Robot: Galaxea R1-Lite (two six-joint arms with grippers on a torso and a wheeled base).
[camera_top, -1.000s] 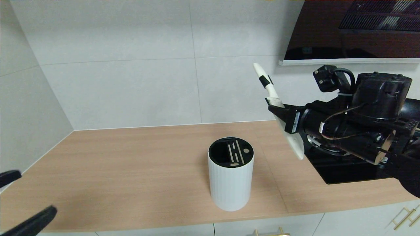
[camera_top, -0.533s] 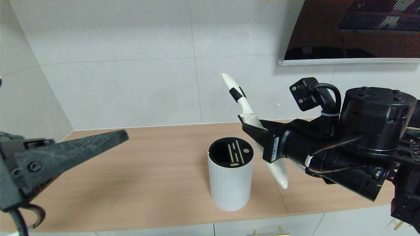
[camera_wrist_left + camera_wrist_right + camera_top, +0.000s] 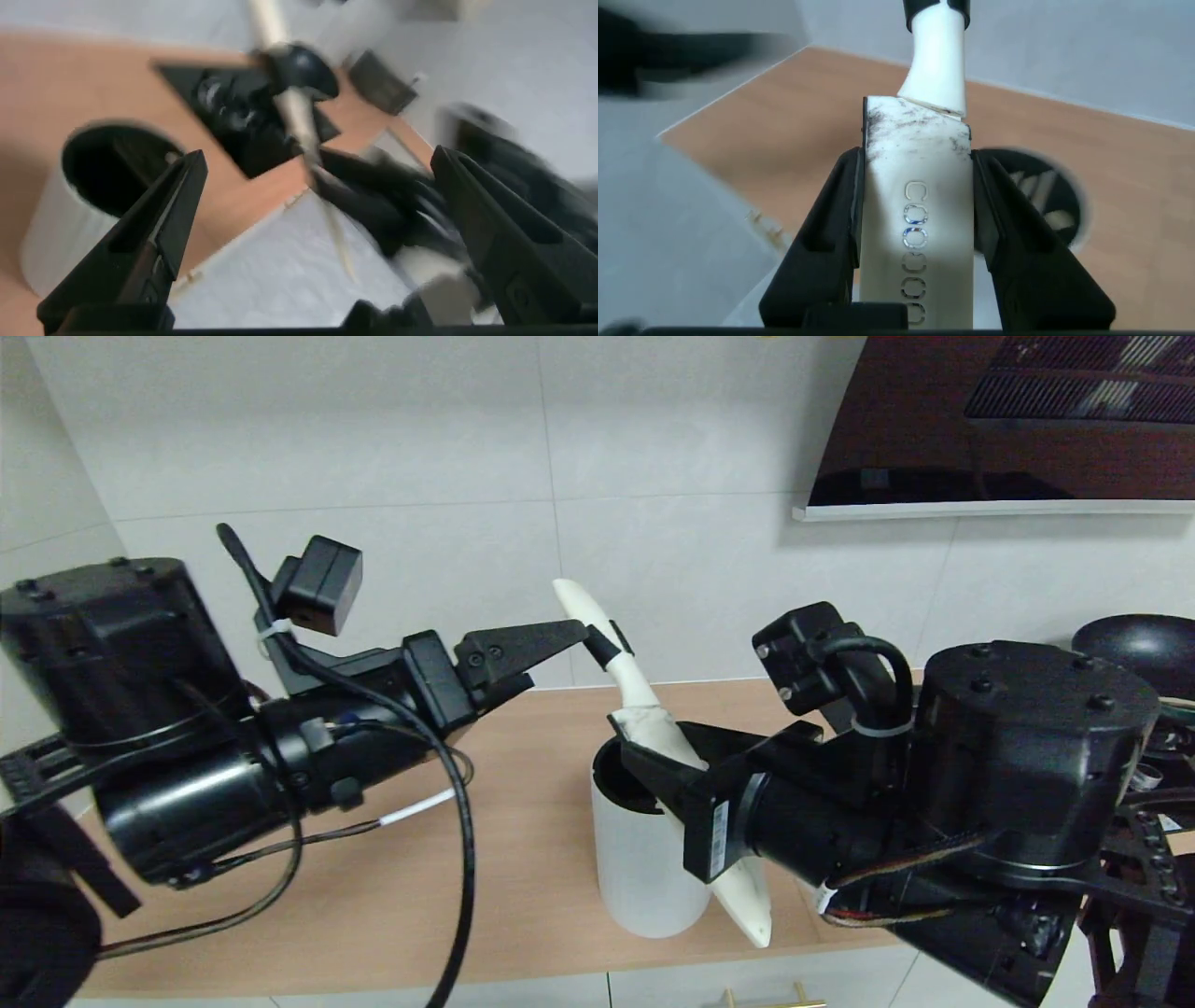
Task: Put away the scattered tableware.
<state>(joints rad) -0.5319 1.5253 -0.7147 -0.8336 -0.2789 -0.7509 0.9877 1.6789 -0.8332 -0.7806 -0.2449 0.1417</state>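
My right gripper (image 3: 653, 767) is clamped tight on the white utensil (image 3: 638, 691), near the middle of the head view. I hold it by its middle and tilted. The handle points to the top of the frame, and the flat end hangs low beside the white holder (image 3: 630, 873), not in it yet. The holder stands on the wooden counter (image 3: 523, 803). I think the tilt helps me aim at the holder's black top. My left gripper (image 3: 558, 651) is spread wide with nothing in it. It sits close to the handle tip, maybe to steady it.
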